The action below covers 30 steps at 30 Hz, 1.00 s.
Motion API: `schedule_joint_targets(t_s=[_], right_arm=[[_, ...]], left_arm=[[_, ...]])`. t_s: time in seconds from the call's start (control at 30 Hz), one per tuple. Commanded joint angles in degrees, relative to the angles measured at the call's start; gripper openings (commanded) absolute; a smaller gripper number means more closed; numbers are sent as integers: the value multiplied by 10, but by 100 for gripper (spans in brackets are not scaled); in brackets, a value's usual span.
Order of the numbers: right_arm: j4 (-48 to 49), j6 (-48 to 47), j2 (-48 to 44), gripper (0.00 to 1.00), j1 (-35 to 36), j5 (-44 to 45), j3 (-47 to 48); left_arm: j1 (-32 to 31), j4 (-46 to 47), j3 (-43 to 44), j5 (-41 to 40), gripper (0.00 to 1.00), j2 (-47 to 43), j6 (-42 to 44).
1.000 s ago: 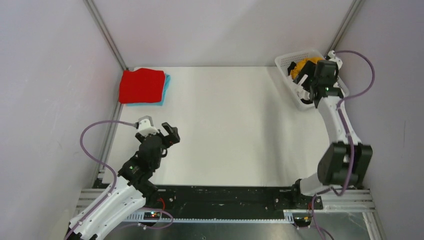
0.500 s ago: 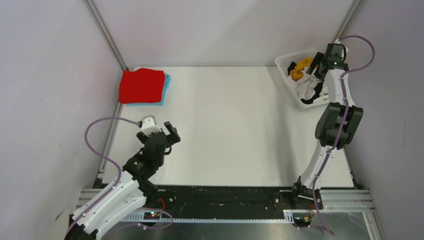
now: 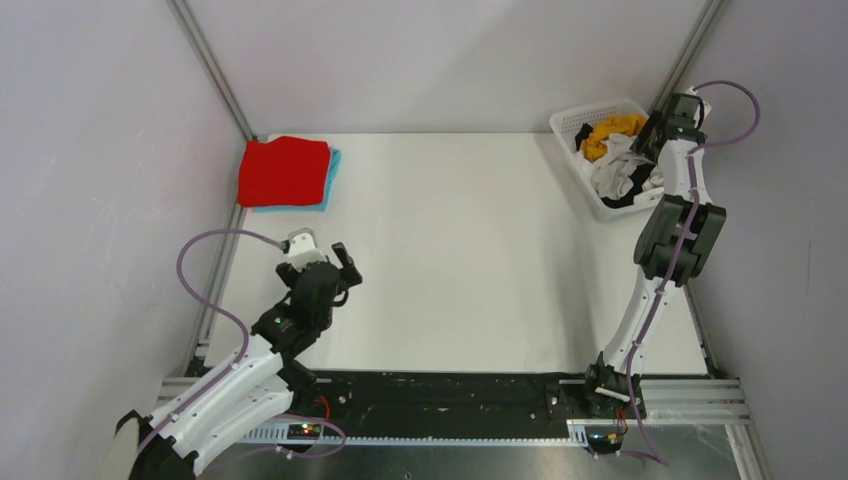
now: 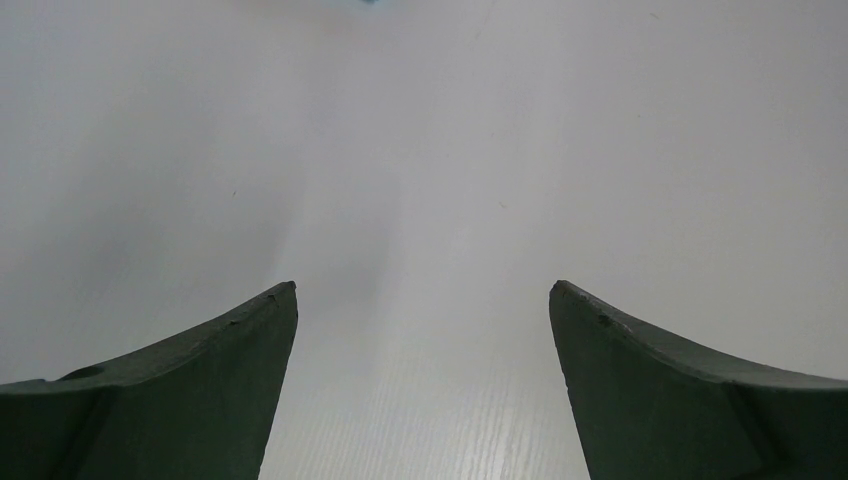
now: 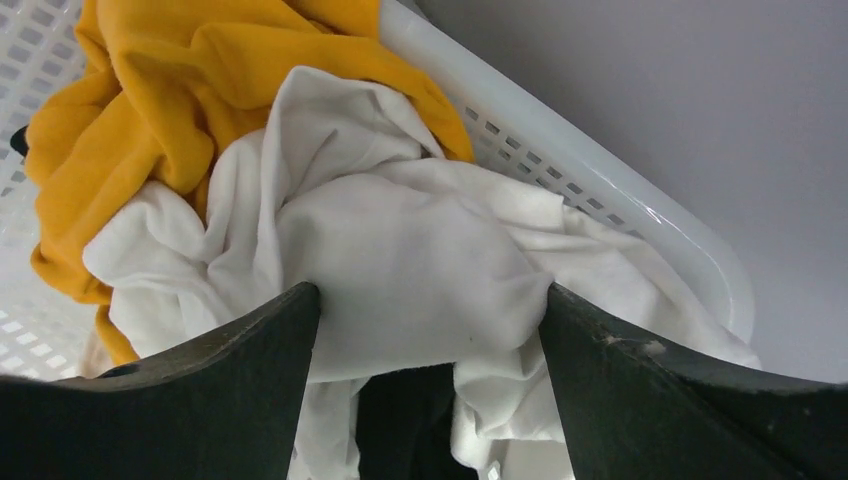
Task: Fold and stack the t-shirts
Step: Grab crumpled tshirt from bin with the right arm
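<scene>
A folded red t-shirt (image 3: 284, 170) lies on a folded light blue t-shirt (image 3: 333, 172) at the table's far left. The mustard yellow t-shirt (image 3: 608, 130), white t-shirt (image 3: 620, 172) and black t-shirt (image 3: 632, 200) lie crumpled in the white basket (image 3: 570, 122). My right gripper (image 3: 650, 150) is open, its jaws down on either side of a bulge of the white t-shirt (image 5: 420, 250); the mustard t-shirt (image 5: 200, 70) lies behind and the black t-shirt (image 5: 410, 420) beneath. My left gripper (image 3: 335, 262) is open and empty above bare table.
The basket's slotted rim (image 5: 600, 170) runs just right of my right gripper (image 5: 432, 300), with the grey side wall close behind it. My left gripper (image 4: 423, 290) faces plain white tabletop. Metal frame posts stand at both back corners.
My right arm has straightened and its wrist has moved to the basket's far right side, uncovering the shirts. My left arm has stayed almost in place.
</scene>
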Motion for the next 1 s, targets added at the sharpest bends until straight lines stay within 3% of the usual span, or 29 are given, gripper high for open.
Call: schedule_joint_targets(t_s=[0.0, 0.17, 0.23, 0.37, 0.43, 0.53, 0.57, 0.6, 0.83, 0.97], right_arm=[[13, 22, 20, 83, -4, 29, 49], [20, 22, 13, 81, -24, 16, 28], [23, 23, 14, 74, -31, -16, 24], [38, 14, 22, 53, -35, -85, 21], [42, 10, 22, 34, -35, -111, 26], [53, 8, 16, 16, -34, -146, 27], [55, 7, 10, 3, -34, -151, 27], [58, 7, 6, 1, -34, -158, 28], [96, -28, -80, 0, -20, -173, 10], [153, -71, -158, 0, 13, -122, -16]], left_arm=[[-2, 24, 31, -15, 100, 11, -3], [-2, 25, 32, -17, 100, 16, -5], [-2, 26, 32, -19, 100, 17, -5], [-2, 27, 35, -16, 99, 24, -5], [-2, 27, 36, -16, 99, 26, -4], [-2, 27, 36, -14, 98, 26, -3], [-1, 27, 36, -12, 98, 23, -3], [-2, 27, 36, -11, 98, 22, -2], [-2, 27, 29, -3, 98, -10, 0], [-2, 26, 21, 1, 98, -40, 0]])
